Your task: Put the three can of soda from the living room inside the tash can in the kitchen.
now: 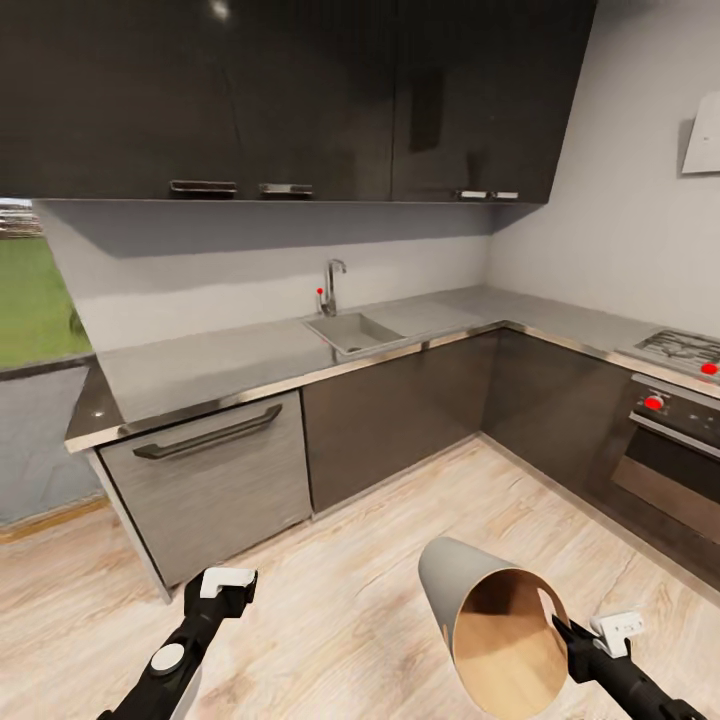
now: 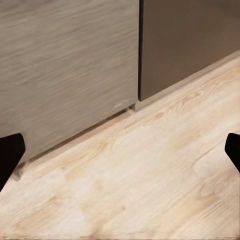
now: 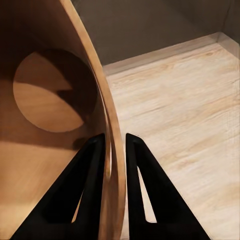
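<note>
Wood-toned interior: the tash can (image 1: 500, 625) is tipped so its mouth faces the head camera; pale grey outside, brown inside, nothing lying in it as far as the right wrist view shows.
Location: kitchen, in front of dark cabinet fronts (image 1: 400, 420) and the grey surface (image 1: 230, 365) carrying the sink (image 1: 355, 330) and tap (image 1: 331, 285).
Right tool (image 1: 570, 635): pinched narrow on the bin's rim wall, one finger (image 3: 82, 190) inside and one outside, the wall between them; the bin looks carried off the floor (image 1: 350, 600) by this grip.
Left tool (image 1: 225, 585): fingers wide apart, holding nothing, pointed at the floor near the grey appliance front (image 2: 65, 65).
Soda cans: none identifiable in these views.
Step in hand (judgement): handling the bin, probably repositioning it so cans can go in; no can deposited yet.
Next move calls for (judgement): righting the bin and setting it flat on the floor before release, since a rim-only pinch lets it swing; then fetching cans.
Risk: bin slipping or rolling if released tilted.
</note>
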Controlling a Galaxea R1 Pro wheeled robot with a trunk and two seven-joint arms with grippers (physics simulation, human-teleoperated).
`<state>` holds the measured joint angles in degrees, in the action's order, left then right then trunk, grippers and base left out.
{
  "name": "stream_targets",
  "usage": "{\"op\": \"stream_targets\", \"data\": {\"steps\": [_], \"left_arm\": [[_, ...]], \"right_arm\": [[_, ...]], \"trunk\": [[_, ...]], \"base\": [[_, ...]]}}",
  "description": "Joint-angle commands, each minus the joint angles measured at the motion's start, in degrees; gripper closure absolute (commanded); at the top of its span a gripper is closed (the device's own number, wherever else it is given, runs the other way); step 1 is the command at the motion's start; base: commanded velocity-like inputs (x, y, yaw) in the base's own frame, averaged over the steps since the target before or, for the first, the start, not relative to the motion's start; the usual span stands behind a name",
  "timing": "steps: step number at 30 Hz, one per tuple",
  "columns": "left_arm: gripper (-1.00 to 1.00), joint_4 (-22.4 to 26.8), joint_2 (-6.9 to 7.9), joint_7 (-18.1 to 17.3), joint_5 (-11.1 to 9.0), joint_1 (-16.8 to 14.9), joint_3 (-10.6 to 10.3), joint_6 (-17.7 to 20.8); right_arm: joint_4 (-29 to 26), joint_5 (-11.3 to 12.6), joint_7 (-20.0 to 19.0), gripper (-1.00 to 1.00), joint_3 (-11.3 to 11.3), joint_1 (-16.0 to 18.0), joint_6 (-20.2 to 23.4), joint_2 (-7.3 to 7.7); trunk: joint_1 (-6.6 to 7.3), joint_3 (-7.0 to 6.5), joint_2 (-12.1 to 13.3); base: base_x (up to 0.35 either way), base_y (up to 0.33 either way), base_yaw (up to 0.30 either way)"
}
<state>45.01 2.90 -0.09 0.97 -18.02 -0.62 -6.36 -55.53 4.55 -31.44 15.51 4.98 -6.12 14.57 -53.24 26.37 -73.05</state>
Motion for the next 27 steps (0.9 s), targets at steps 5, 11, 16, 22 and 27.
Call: {"op": "stream_targets", "data": {"steps": [5, 11, 16, 22, 27], "left_arm": [[-1.00, 0.0, 0.00, 0.0, 0.0, 0.0, 0.0, 0.0], [-1.00, 0.0, 0.00, 0.1, -0.1, 0.0, 0.0, 0.0], [-1.00, 0.0, 0.00, 0.1, -0.1, 0.0, 0.0, 0.0], [-1.00, 0.0, -0.06, 0.4, -0.1, 0.0, 0.0, 0.3], [-1.00, -0.1, 0.23, 3.0, 0.0, 0.0, 0.0, 1.8]], "right_arm": [[0.0, 0.6, -0.3, 1.00, 0.0, 0.0, 0.1, -0.04], [0.1, 0.5, -0.4, 1.00, 0.0, 0.0, 0.0, -0.05], [0.1, 0.5, -0.4, 1.00, 0.0, 0.0, 0.0, -0.07], [0.1, 0.5, -0.4, 1.00, 0.0, 0.0, 0.0, -0.07], [0.2, 0.5, -0.4, 1.00, 0.0, 0.0, 0.0, -0.07]], "trunk": [[0.00, -0.19, 0.0], [0.00, -0.42, 0.0], [1.10, -1.52, 2.0], [2.42, -2.84, 4.4], [3.52, -3.95, 6.4]], "base": [[-0.326, 0.000, 0.233], [-0.137, 0.000, 0.238], [-0.026, 0.000, 0.238], [-0.006, 0.000, 0.238], [-0.001, 0.000, 0.238]]}}
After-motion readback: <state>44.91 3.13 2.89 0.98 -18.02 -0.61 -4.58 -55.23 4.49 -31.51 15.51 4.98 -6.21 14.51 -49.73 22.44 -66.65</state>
